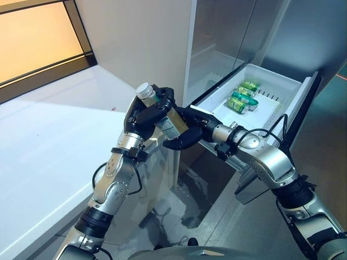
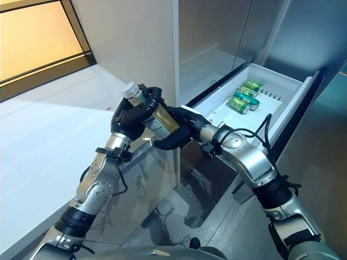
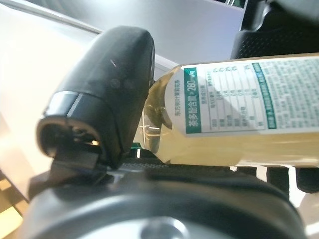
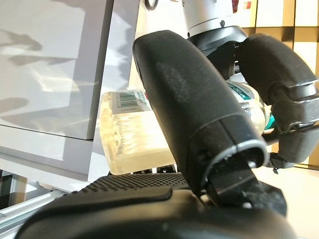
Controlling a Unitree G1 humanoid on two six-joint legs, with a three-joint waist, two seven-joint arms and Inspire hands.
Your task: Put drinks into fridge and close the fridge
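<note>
A clear bottle of pale yellow tea [image 1: 169,122] with a white cap is held in the air in my left hand, left of the open fridge drawer [image 1: 282,79]. My left hand [image 1: 145,115] is curled round its upper part, just below the cap; its thumb [image 3: 109,94] presses the bottle's shoulder [image 3: 234,114]. My right hand [image 1: 187,134] is spread open at the lower part, not yet closed on it. Several green cans [image 1: 242,96] lie in the white drawer.
The drawer juts out of the grey fridge front [image 1: 227,27] at the upper right. A white counter [image 1: 43,135] runs along the left, with a window frame [image 1: 49,67] behind it. Grey floor [image 1: 217,216] lies below the drawer.
</note>
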